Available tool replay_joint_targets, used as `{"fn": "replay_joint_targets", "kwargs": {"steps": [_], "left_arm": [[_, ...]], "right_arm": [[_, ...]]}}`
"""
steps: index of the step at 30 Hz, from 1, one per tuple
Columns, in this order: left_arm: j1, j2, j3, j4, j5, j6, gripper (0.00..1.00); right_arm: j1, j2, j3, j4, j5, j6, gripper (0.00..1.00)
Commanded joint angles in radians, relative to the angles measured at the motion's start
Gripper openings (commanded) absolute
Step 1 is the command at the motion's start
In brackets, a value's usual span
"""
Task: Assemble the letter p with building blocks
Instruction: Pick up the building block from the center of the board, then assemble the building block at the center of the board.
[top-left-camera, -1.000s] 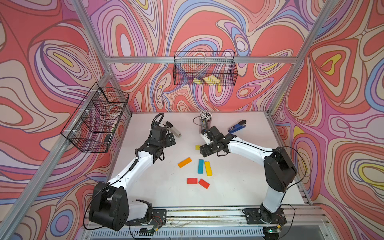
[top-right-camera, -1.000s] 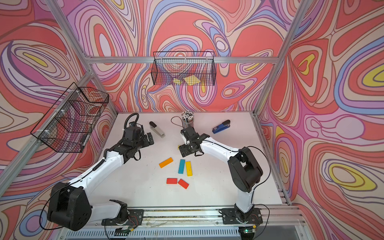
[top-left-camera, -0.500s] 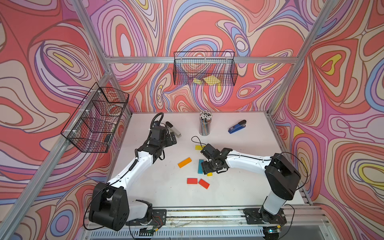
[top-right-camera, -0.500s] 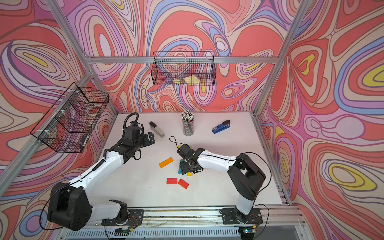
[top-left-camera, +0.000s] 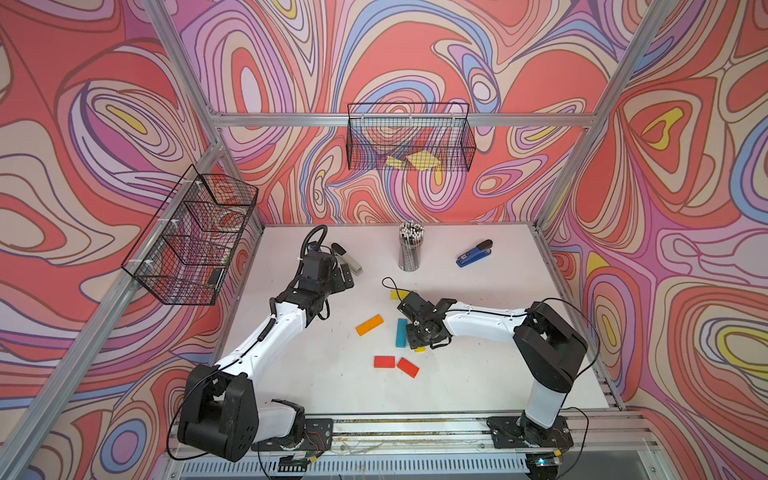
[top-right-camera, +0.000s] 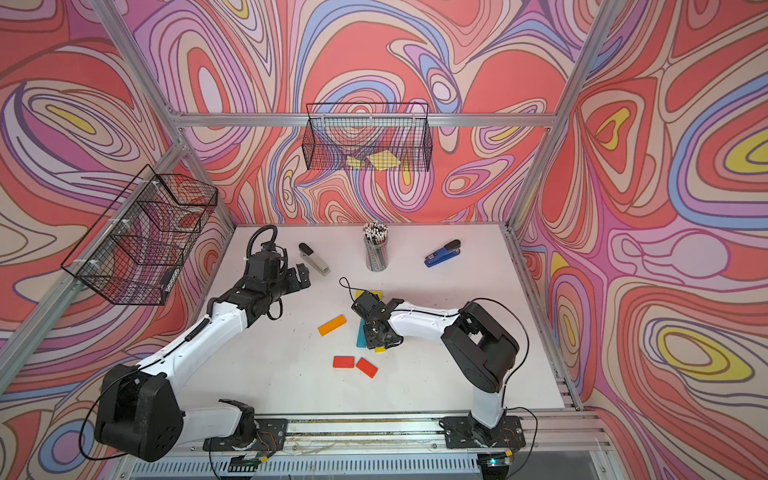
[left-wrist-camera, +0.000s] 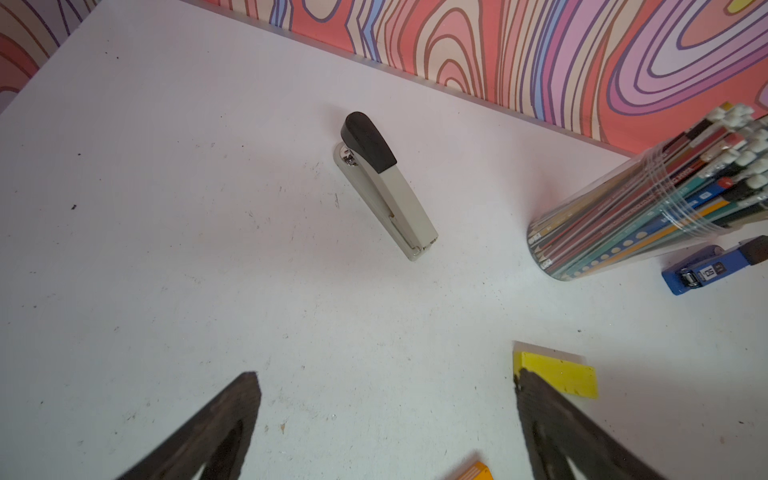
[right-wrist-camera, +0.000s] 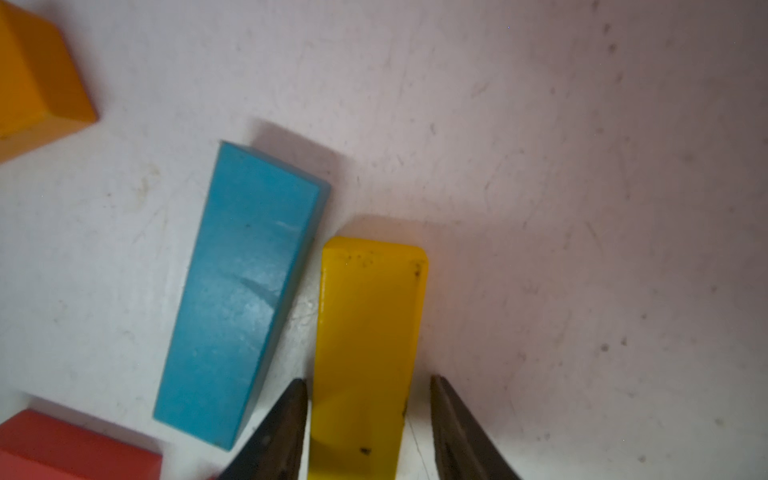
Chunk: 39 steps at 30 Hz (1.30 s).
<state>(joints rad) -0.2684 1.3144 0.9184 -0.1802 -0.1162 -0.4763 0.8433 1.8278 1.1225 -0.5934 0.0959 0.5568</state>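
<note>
Near the middle of the table (top-left-camera: 457, 395), just right of the teal bar (right-wrist-camera: 245, 286), a yellow bar (right-wrist-camera: 370, 324) lies flat, its long axis roughly near-to-far. It is straddled across its width by the right gripper (right-wrist-camera: 368, 378), one finger touching and a sliver of gap at the other, so it is not yet clamped. The left gripper (left-wrist-camera: 384, 376), spread wide and empty, is held far left by the grey stapler (left-wrist-camera: 386, 187), so the right arm is judged nearer. The straddle is shown only in the right wrist view; in both top views the bar is almost hidden beneath the gripper.
</note>
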Motion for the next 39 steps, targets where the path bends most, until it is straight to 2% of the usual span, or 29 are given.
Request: {"fn": "replay_joint_targets", "kwargs": {"steps": [1, 4, 7, 13, 24, 33, 39], "left_arm": [[0.007, 0.005, -0.011, 0.025, -0.015, -0.009, 0.99], [0.006, 0.008, -0.012, 0.025, -0.017, -0.004, 0.99], [0.006, 0.012, -0.013, 0.029, -0.016, -0.005, 0.99], [0.009, 0.025, -0.004, 0.036, 0.002, 0.007, 0.99], [0.009, 0.053, 0.013, 0.056, 0.047, 0.019, 0.99], [0.008, 0.055, 0.011, 0.051, 0.048, 0.022, 0.99], [0.008, 0.055, 0.012, 0.048, 0.05, 0.022, 0.99]], "right_arm": [[0.006, 0.041, 0.021, -0.016, 0.059, 0.007, 0.45], [0.008, 0.045, 0.031, -0.022, 0.082, 0.018, 0.34], [0.009, 0.026, 0.036, -0.026, 0.108, 0.039, 0.28], [-0.008, -0.024, 0.071, -0.056, 0.185, 0.057, 0.29], [-0.203, 0.018, 0.101, 0.077, 0.024, 0.006, 0.3], [-0.257, 0.116, 0.141, 0.134, -0.055, -0.037, 0.31], [-0.265, 0.167, 0.175, 0.132, -0.04, -0.048, 0.31]]}}
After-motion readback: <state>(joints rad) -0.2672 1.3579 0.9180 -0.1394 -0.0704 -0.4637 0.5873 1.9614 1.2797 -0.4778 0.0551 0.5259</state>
